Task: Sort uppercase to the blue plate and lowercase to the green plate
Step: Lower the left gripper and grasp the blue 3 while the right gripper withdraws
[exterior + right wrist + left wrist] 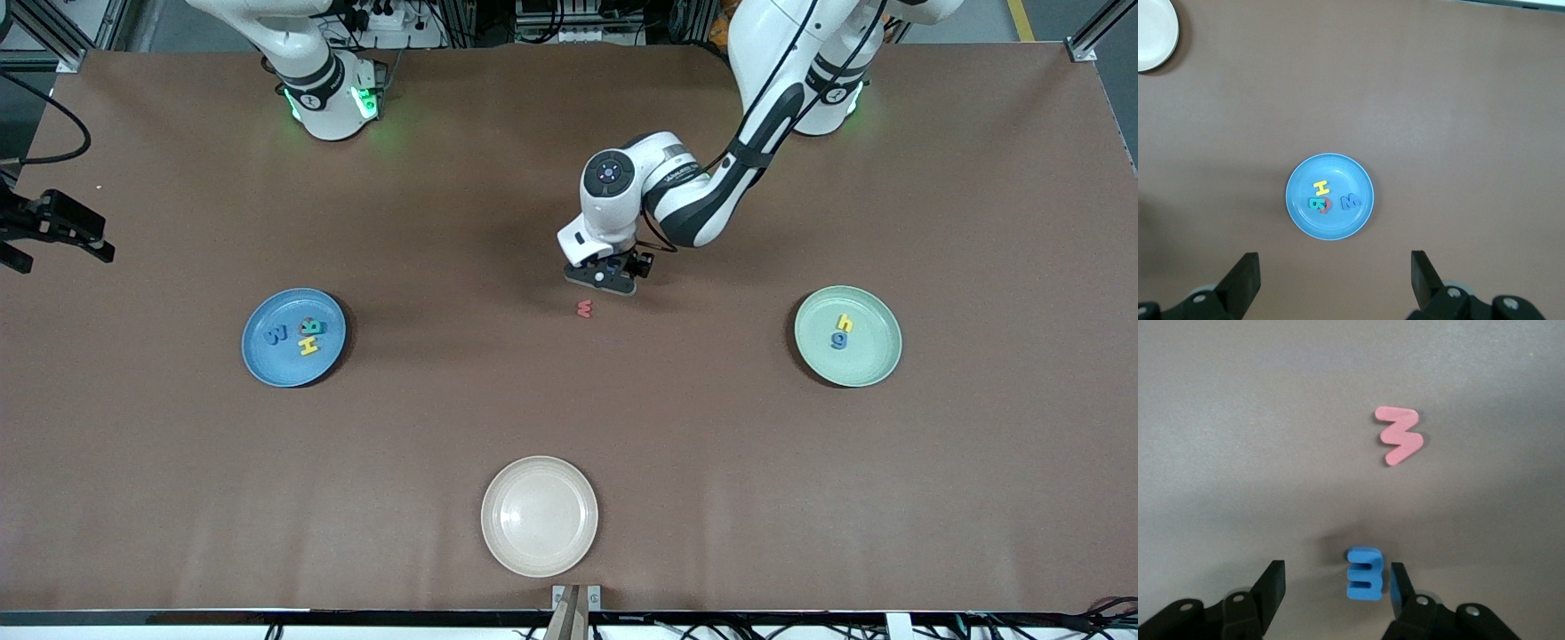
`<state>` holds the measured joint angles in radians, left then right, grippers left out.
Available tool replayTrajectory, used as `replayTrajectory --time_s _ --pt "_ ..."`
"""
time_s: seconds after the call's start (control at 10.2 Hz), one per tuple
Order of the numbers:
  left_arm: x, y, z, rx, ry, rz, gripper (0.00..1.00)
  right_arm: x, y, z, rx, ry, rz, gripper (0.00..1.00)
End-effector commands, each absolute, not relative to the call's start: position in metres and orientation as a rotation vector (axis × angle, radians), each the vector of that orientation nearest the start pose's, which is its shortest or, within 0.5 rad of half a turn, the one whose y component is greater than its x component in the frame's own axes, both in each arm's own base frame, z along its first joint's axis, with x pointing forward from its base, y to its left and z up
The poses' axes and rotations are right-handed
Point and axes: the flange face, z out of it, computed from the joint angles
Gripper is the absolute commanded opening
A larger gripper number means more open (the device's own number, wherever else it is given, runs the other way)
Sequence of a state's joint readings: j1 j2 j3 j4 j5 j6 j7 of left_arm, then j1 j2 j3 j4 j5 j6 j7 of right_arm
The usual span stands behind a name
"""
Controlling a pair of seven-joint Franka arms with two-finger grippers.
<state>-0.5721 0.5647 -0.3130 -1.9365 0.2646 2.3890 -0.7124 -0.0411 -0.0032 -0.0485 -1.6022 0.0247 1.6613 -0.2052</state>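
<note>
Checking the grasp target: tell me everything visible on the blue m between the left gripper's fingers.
The blue m is a small, thick, matte letter that looks like foam, solid blue, with three stubby legs and two slots between them. It rests on the brown table, casting a soft shadow. It sits between the fingers of the left gripper, right up against one finger while the other stands well clear of it. The jaws are not yet clamped on it. The red w lies apart from it on the table.

Matt foam letters point(1365, 573), glossy plastic plates point(293, 369), matt tabletop point(711, 444)
</note>
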Motion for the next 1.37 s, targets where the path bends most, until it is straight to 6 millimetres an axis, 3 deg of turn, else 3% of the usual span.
replayTrajectory --time_s 0.0,0.29,0.78,0.88,1.27 --pt "0.389 -0.469 0.198 -3.038 0.530 0.076 0.72 0.557 -0.032 0.626 -3.109 -0.092 -0.060 1.00" --pt "0.385 -0.473 0.188 -3.043 0.538 0.092 0.73 0.558 -0.012 0.622 -3.108 -0.071 -0.036 1.00" --pt "0.380 -0.478 0.172 -3.056 0.541 0.106 0.72 0.563 -0.009 0.616 -3.108 -0.082 -0.034 1.00" --pt "0.379 -0.479 0.169 -3.060 0.529 0.104 0.64 0.564 -0.010 0.615 -3.109 -0.077 -0.034 1.00" --pt "0.379 -0.479 0.170 -3.055 0.555 0.098 0.17 0.565 -0.013 0.617 -3.108 -0.070 -0.039 1.00"
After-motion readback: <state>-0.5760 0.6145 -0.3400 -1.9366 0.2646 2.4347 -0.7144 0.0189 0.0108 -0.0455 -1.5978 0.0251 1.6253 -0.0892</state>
